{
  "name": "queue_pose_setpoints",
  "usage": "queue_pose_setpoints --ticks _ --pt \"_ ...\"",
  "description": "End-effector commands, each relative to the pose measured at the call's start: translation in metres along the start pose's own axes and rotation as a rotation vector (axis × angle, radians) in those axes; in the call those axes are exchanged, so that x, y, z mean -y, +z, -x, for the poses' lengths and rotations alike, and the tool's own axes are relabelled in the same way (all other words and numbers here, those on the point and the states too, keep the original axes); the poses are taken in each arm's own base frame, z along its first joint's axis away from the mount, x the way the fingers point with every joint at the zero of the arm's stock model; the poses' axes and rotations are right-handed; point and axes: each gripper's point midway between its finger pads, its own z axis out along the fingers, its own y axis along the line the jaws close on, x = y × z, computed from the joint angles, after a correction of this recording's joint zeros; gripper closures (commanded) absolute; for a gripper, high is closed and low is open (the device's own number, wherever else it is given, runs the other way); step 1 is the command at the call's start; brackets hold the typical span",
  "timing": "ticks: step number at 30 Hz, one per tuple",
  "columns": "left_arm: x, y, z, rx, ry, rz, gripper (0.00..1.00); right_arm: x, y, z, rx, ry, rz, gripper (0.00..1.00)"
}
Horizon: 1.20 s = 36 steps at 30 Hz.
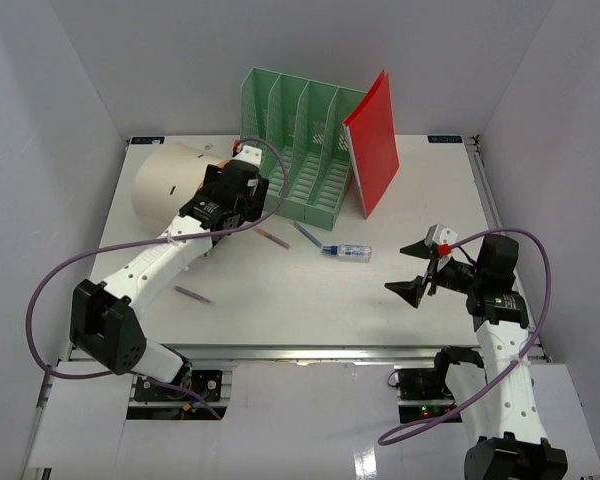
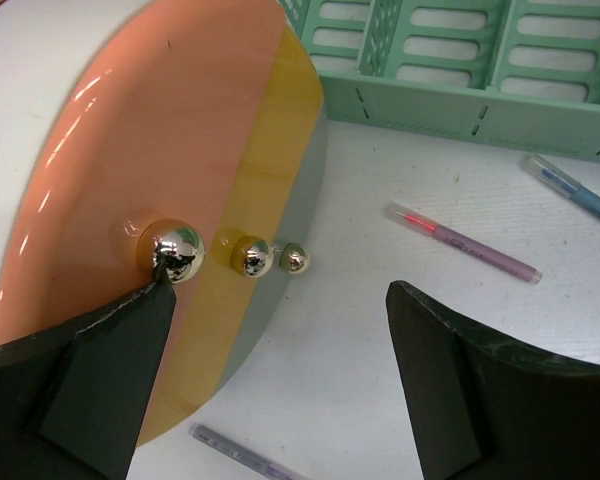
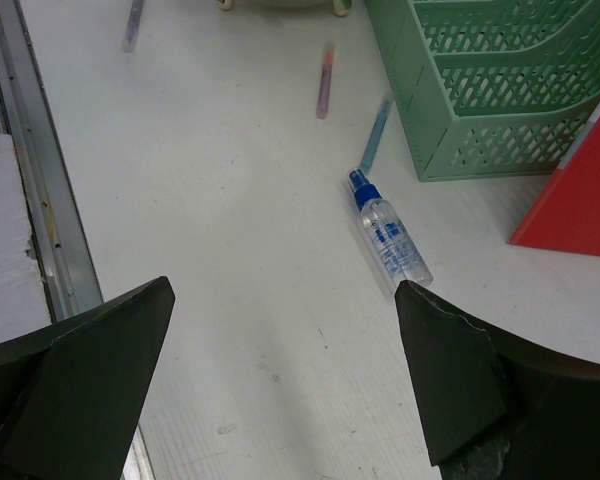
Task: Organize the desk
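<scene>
Flat white desk (image 1: 280,310) under rack (image 1: 300,150), spreading out from it on every side. Long axis runs left–right in top view, parallel to rack's row of slots; short ends at side rails, well left and right of rack. Sits below both pairs of fingers; no finger seen touching it.

At left gripper (image 1: 235,190): just left of rack's near-left corner, fingers (image 2: 80,390) apart, gripping nothing. Bare desk in gap between them, plus edge of cylinder (image 1: 165,185) lying on its side left of rack. One fingertip right at silver knob (image 2: 177,250) on cylinder's orange face; contact cannot be told.

At right gripper (image 1: 408,270): well right of rack and nearer than it, fingers (image 3: 70,380) wide apart, empty. Bare desk straight below gap. Bottle (image 1: 348,252) on desk just in front of rack, between rack and this gripper, lying along desk's long axis. Pens (image 1: 273,238) scattered in front of rack. Red folder (image 1: 372,140) leans on rack's right end.
</scene>
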Motion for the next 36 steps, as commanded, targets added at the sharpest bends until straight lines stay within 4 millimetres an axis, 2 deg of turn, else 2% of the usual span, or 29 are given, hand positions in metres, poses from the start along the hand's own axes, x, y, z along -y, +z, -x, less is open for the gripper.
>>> queue_pose_setpoints --ticks 1,6,10,13,16,20,22,24,25,30,33,36 --pt "-0.021 -0.01 0.036 0.079 -0.015 0.056 0.02 -0.001 -0.001 0.006 0.022 -0.029 0.005 0.02" --pt "-0.028 -0.007 0.038 0.072 0.02 0.062 0.02 -0.001 -0.002 0.007 0.025 -0.032 0.004 0.02" --pt "-0.024 -0.011 0.042 0.087 0.013 0.023 0.02 -0.001 -0.002 0.008 0.027 -0.033 0.003 0.02" --pt "-0.021 -0.025 0.052 0.126 -0.021 -0.038 0.02 -0.001 -0.002 0.007 0.027 -0.029 0.003 0.02" --pt "-0.006 -0.042 0.062 0.172 -0.062 -0.164 0.03 -0.001 -0.002 0.007 0.026 -0.027 0.004 0.02" --pt "0.008 -0.072 0.072 0.23 -0.188 -0.308 0.16 0.0 -0.002 0.007 0.027 -0.027 0.005 0.02" --pt "0.012 -0.082 0.071 0.245 -0.276 -0.349 0.31 0.0 -0.002 0.007 0.026 -0.025 0.006 0.02" --pt "0.014 -0.085 0.066 0.243 -0.357 -0.36 0.41 0.0 -0.002 0.006 0.026 -0.025 0.005 0.02" --pt "0.014 -0.084 0.065 0.239 -0.384 -0.354 0.47 0.0 -0.002 0.006 0.025 -0.023 0.005 0.02" --pt "0.017 -0.055 0.033 0.135 -0.508 -0.201 0.55 0.001 -0.002 0.005 0.022 -0.018 0.003 0.02" --pt "0.014 -0.037 0.016 0.088 -0.564 -0.055 0.52 0.001 -0.002 0.005 0.022 -0.017 0.002 0.02" --pt "0.008 -0.034 0.01 0.1 -0.569 0.093 0.43 0.001 -0.002 0.005 0.023 -0.018 0.003 0.02"
